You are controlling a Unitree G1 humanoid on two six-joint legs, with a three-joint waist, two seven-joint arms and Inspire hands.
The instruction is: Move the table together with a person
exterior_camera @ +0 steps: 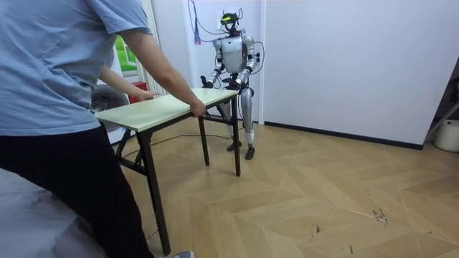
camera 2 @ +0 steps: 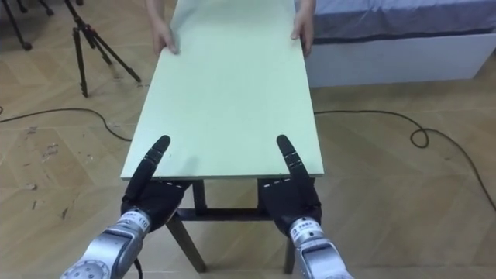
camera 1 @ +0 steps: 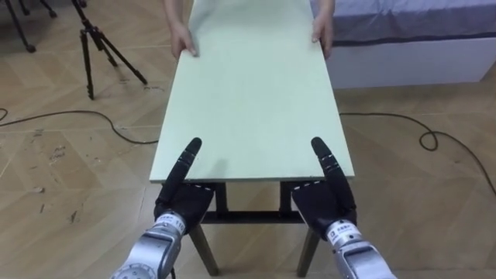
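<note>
The table (camera 1: 256, 93) has a pale green top and black legs and runs lengthwise away from me. My left hand (camera 1: 182, 203) is at the near edge at its left corner, thumb raised over the top, the other fingers under the board. My right hand (camera 1: 325, 203) is at the right corner the same way. Toward the far end a person's hands (camera 1: 184, 40) (camera 1: 322, 35) hold the two long edges. In the room view the person (exterior_camera: 57, 86) stands at one short end of the table (exterior_camera: 165, 107) and I stand upright at the other, by the white wall.
A black tripod (camera 1: 97, 46) stands on the wood floor at the far left. A low white bed (camera 1: 403, 54) lies at the far right. Dark cables (camera 1: 77, 116) (camera 1: 426, 136) cross the floor on both sides. A white bin (exterior_camera: 448, 135) stands by the wall.
</note>
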